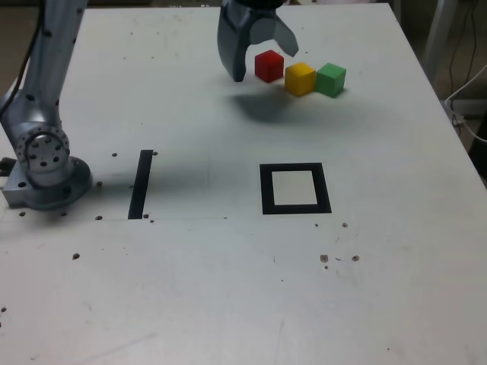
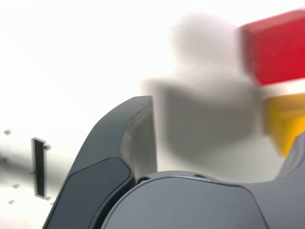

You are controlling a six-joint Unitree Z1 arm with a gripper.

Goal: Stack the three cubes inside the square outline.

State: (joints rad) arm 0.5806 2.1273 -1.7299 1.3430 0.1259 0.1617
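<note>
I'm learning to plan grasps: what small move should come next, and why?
Probably ease the open gripper toward the exterior view's right, then lower it over the red cube: in the wrist view, that cube sits off to one side, not between the jaws.

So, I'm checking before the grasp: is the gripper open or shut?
Open: the gripper's fingers stand wide apart in the exterior view.

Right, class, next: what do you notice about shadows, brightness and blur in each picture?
Exterior view: a soft dark shadow on the table below the open gripper, cubes fairly crisp. Wrist view: the table washed out near white, the red cube and yellow cube blurred.
</note>
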